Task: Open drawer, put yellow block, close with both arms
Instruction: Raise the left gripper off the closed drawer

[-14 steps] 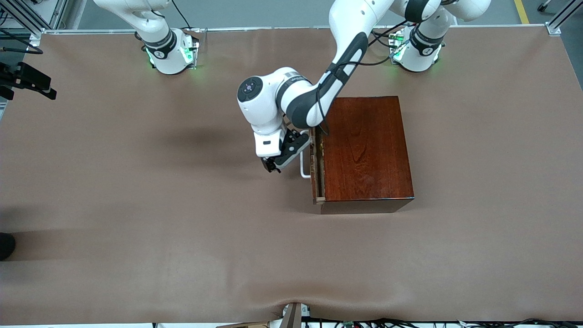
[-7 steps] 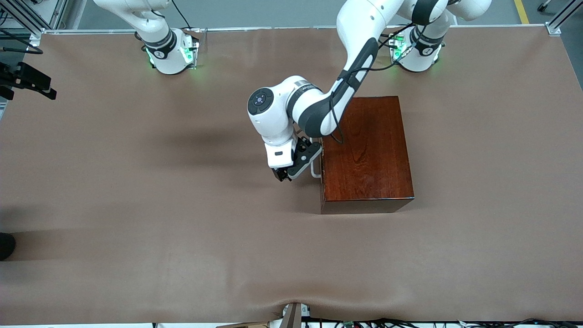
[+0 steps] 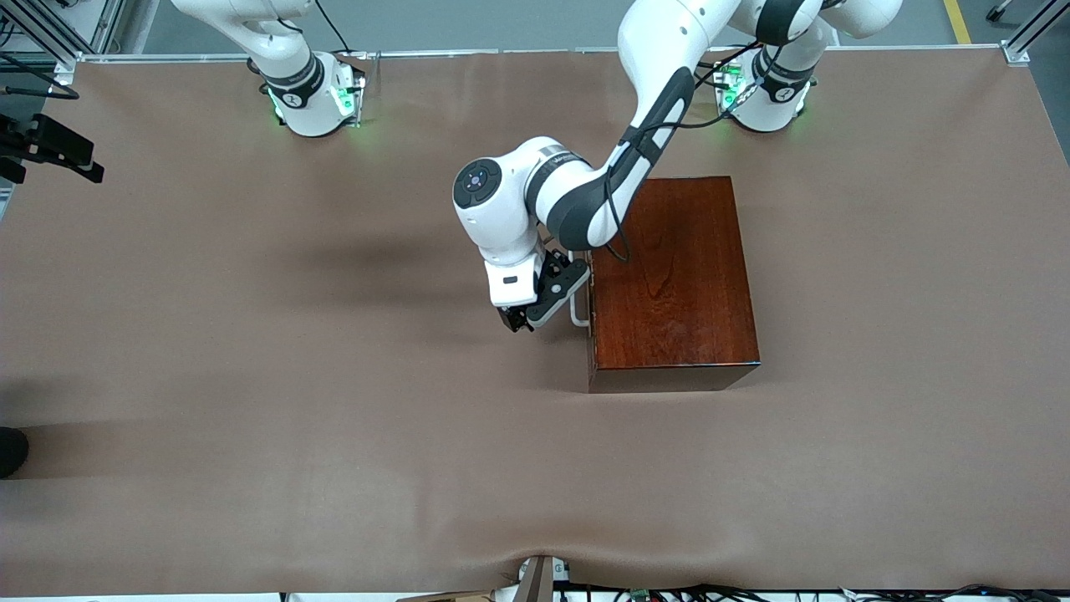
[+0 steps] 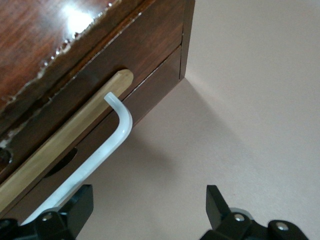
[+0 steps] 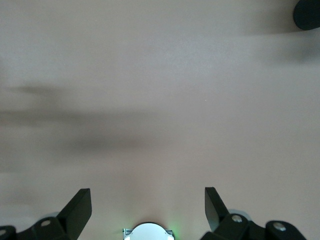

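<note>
The dark reddish-brown wooden box (image 3: 673, 276) stands mid-table, toward the left arm's end. Its drawer (image 4: 125, 107) sits pushed in, with a thin strip of pale wood showing along its top edge. The white bar handle (image 3: 578, 313) (image 4: 107, 145) sticks out of the drawer front. My left gripper (image 3: 518, 320) (image 4: 148, 200) hangs low in front of the drawer, open, with one finger (image 4: 82, 200) right beside the handle and nothing between the fingers. My right gripper (image 5: 148, 200) is open and empty above bare table; the right arm waits, raised by its base. The yellow block is out of view.
The arm bases (image 3: 313, 96) (image 3: 765, 92) stand along the table edge farthest from the front camera. My black right gripper (image 3: 50, 146) overhangs the right arm's end of the table. A dark object (image 3: 10, 451) sits at that same end, nearer to the front camera.
Over the last second my left gripper moved toward the box and the slightly open drawer slid in. Since half a second ago almost nothing has moved.
</note>
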Controlling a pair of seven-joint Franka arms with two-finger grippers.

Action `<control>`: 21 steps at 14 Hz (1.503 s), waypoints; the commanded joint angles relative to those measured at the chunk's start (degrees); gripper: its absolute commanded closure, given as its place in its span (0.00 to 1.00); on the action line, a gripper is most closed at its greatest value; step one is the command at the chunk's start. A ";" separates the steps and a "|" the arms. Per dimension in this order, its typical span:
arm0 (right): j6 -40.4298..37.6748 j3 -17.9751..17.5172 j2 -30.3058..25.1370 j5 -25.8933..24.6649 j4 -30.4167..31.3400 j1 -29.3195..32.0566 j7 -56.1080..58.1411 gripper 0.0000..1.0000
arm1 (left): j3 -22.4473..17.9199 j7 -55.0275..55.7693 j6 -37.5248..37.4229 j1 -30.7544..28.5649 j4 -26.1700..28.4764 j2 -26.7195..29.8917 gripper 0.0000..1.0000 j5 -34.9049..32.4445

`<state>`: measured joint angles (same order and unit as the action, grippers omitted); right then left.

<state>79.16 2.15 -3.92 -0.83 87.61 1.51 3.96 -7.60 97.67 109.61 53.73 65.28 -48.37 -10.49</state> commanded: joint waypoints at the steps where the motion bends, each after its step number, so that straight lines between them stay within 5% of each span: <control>1: -0.67 -0.65 0.14 1.18 -0.69 1.30 0.26 0.00 | 0.21 1.02 -0.10 0.33 0.38 2.57 0.00 0.64; 8: -0.59 -0.65 0.14 1.18 -0.69 1.30 0.26 0.00 | -0.23 -2.21 -0.36 -4.14 0.55 12.75 0.00 5.12; 21: -0.59 -0.74 0.14 1.18 -0.69 1.30 0.26 0.00 | -0.14 -45.61 -14.41 -22.95 1.78 23.75 0.00 9.00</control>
<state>79.16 2.14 -3.92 -0.82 87.61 1.52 3.96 -8.11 56.99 97.48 32.23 64.99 -27.30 -2.47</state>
